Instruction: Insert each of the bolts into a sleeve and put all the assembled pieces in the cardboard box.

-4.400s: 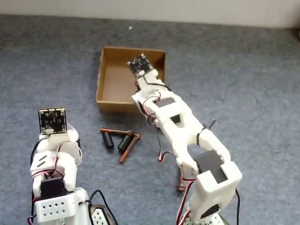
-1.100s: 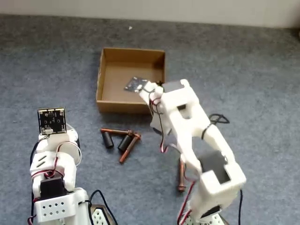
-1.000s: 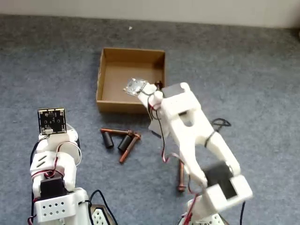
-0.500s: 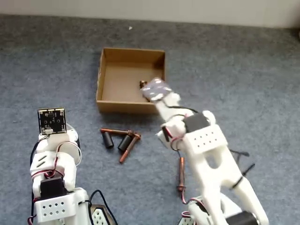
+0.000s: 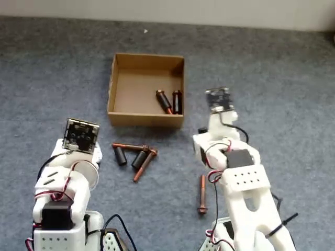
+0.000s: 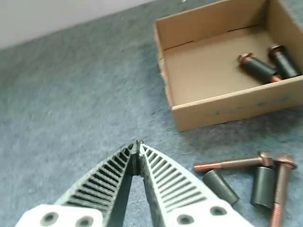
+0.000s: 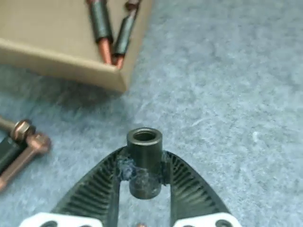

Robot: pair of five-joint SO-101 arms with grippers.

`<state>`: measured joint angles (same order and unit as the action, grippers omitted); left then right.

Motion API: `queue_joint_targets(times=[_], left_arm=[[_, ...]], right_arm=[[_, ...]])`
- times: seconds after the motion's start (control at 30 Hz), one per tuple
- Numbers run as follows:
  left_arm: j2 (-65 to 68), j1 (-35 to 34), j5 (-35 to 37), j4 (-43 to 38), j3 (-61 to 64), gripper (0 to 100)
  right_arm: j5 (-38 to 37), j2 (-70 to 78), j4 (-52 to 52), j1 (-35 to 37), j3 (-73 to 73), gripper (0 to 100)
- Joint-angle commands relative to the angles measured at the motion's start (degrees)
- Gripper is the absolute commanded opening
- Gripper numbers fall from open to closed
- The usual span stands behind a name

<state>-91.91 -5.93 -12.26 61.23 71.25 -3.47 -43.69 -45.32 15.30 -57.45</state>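
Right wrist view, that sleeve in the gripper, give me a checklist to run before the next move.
1. Sleeve held between the right gripper fingers: ok.
2. Sleeve's open end clear, nothing in it: ok.
3. Left gripper carrying anything to insert: not ok, it is shut and empty.
4. Loose bolt available: ok, it lies alone on the carpet beside the right arm.
5. Room in the cardboard box: ok, two assembled pieces lie along one side.
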Motion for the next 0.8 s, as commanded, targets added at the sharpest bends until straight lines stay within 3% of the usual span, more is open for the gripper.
queue_joint_targets(times=[0.0, 0.23, 0.4, 0.6, 0.77], left_arm=[[1.5, 4.0, -2.1, 2.2, -5.2, 1], [24.4, 11.1, -3.2, 3.3, -13.8, 2], [43.6, 16.7, -3.2, 3.0, -20.2, 18], [62.0, 24.0, -2.9, 2.6, -25.5, 17], [73.3, 26.9, -2.8, -2.4, -28.6, 17]], right_arm=[[2.2, -2.9, 3.4, -3.1, -0.2, 0.6], [2.3, -2.5, 4.1, -3.5, -0.4, 0.6], [2.3, -2.5, 4.1, -3.6, -0.4, 0.6], [2.3, -2.5, 4.2, -4.9, -0.4, 0.6], [2.3, -2.5, 4.2, -6.0, -0.4, 0.6]])
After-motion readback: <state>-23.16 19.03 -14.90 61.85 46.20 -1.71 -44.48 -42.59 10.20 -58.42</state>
